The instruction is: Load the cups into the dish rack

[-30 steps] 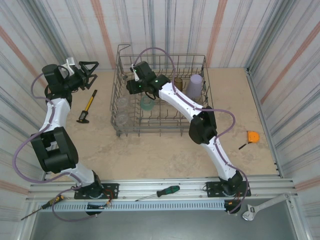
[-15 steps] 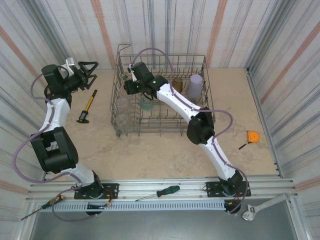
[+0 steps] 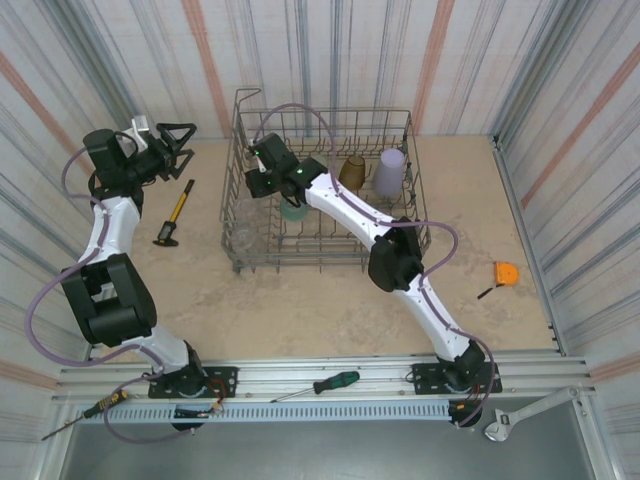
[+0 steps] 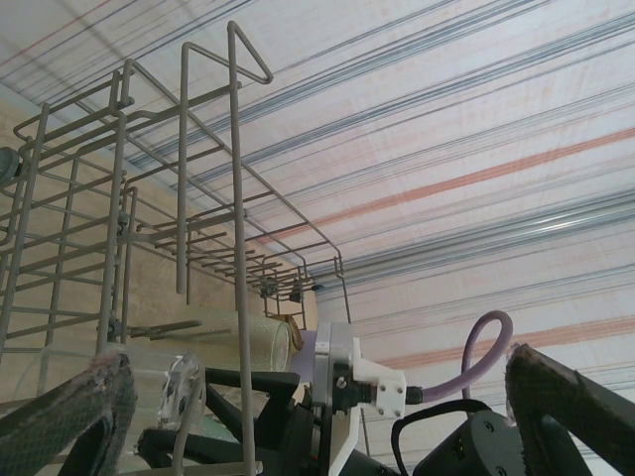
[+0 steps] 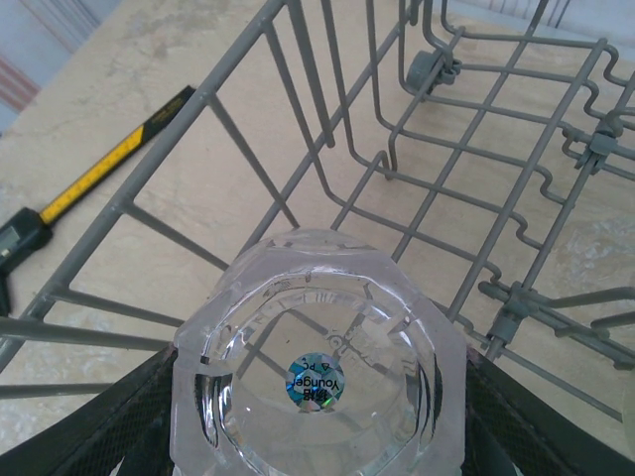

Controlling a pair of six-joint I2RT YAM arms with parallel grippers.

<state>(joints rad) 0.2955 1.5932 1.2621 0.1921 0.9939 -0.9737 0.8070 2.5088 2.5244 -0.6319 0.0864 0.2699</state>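
The right hand point(image 5: 317, 421) grips a clear cup point(image 5: 316, 342), base upward, inside the dish rack point(image 5: 198, 96) beside its wall; a yellow caliper point(image 5: 99, 164) lies on the desk point(image 5: 149, 59) outside.

From where I stood, the clear cup point(image 5: 316, 382) and the fingers point(image 5: 99, 431) of the right end effector point(image 5: 317, 441) ran off the right wrist picture's bottom edge, the left end effector point(image 4: 317, 412) had its fingers point(image 4: 69, 412) cropped likewise, and the dish rack point(image 4: 179, 198) was cut off at the left.
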